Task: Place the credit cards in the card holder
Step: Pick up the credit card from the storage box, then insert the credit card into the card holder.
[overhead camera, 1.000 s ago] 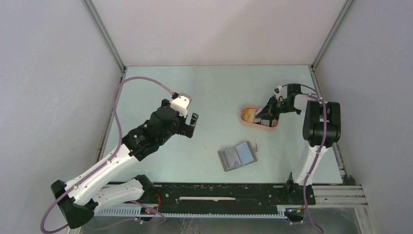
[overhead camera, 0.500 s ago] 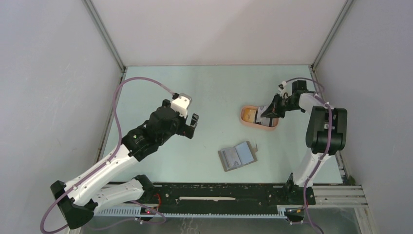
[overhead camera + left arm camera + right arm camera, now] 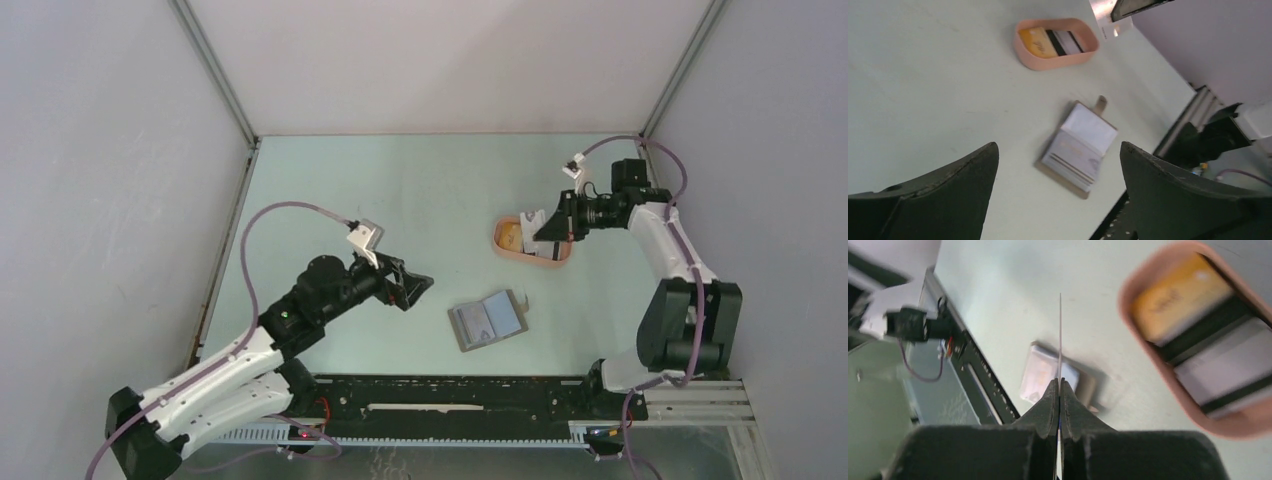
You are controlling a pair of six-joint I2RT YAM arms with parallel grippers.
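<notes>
The grey card holder [image 3: 487, 320] lies open on the table, and shows blurred between my left fingers in the left wrist view [image 3: 1080, 150]. My left gripper [image 3: 418, 287] [image 3: 1058, 145] hovers to its left, open and empty. My right gripper [image 3: 550, 227] [image 3: 1059, 382] is shut on a thin pale credit card [image 3: 534, 217] [image 3: 1060, 330], seen edge-on, above the peach tray [image 3: 503, 248] [image 3: 1133, 325]. In the tray lie an orange-yellow card [image 3: 1173, 300] [image 3: 1037, 42] and a pale grey card with black stripes [image 3: 1218, 360] [image 3: 1065, 42].
A black rail with both arm bases [image 3: 450, 395] runs along the near edge. Grey walls close in the left, right and far sides. The holder's tab [image 3: 1101, 102] sticks out towards the tray.
My right gripper has shut on a card and lifted it up out of the tray. My left arm has swung down and right, towards the card holder.
</notes>
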